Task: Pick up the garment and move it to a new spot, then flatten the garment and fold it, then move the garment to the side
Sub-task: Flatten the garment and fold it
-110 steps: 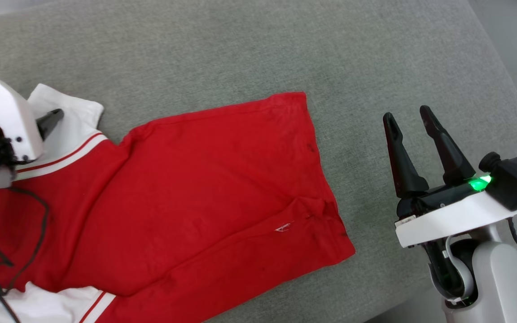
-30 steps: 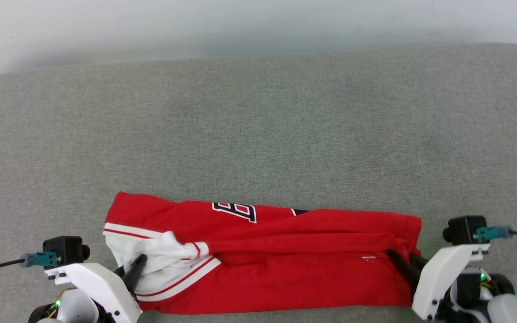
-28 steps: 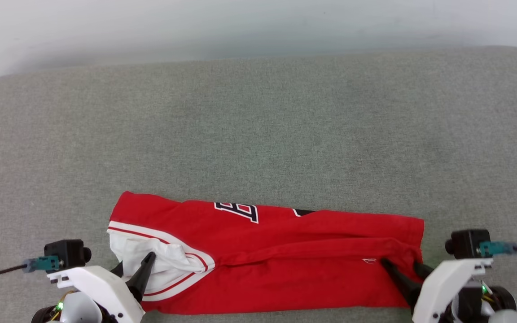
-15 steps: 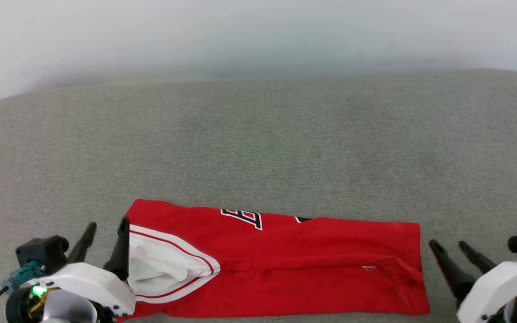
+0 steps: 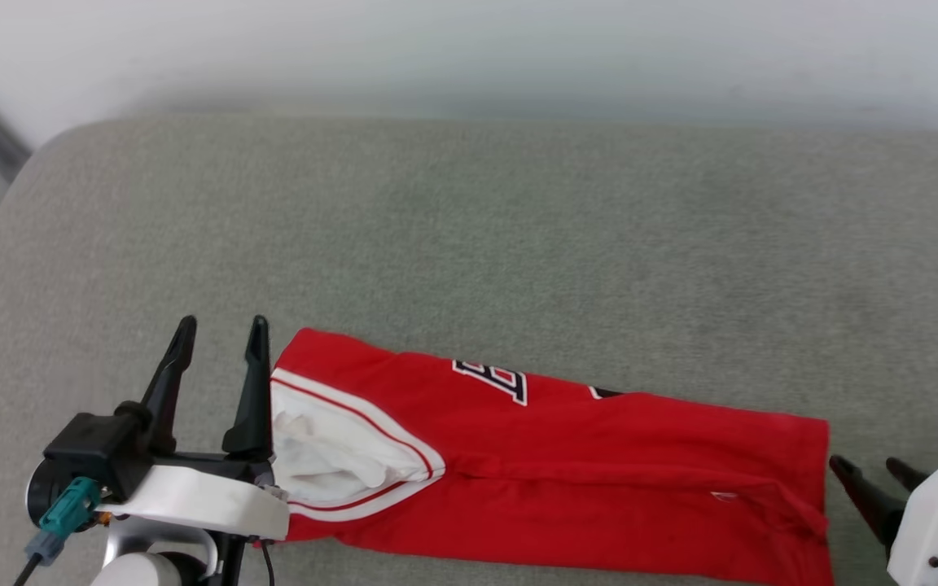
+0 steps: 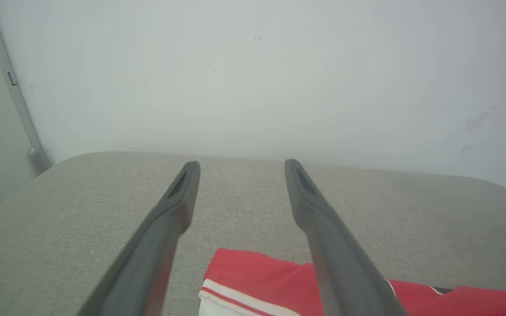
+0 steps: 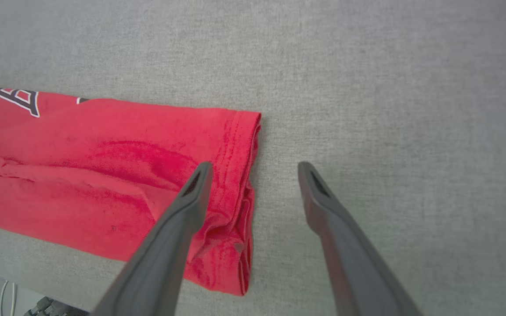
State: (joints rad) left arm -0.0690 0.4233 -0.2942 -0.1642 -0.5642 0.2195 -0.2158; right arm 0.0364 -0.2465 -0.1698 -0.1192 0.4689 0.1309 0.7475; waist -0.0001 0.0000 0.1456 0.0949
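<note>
Red garment [image 5: 583, 464] lies folded into a long band near the front edge of the grey surface [image 5: 469, 228], white sleeve at its left end, black numerals peeking along the far edge. Just beside the sleeve end the left hand [image 5: 222, 323] stands spread, holding nothing; at the hem end the right hand [image 5: 868, 464] is likewise spread and empty.

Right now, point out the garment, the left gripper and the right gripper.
garment [image 5: 599, 456], head view, on its folded red body.
left gripper [image 5: 222, 322], head view, midway between the tips of its spread fingers.
right gripper [image 5: 865, 461], head view, midway between the tips of its spread fingers.
</note>
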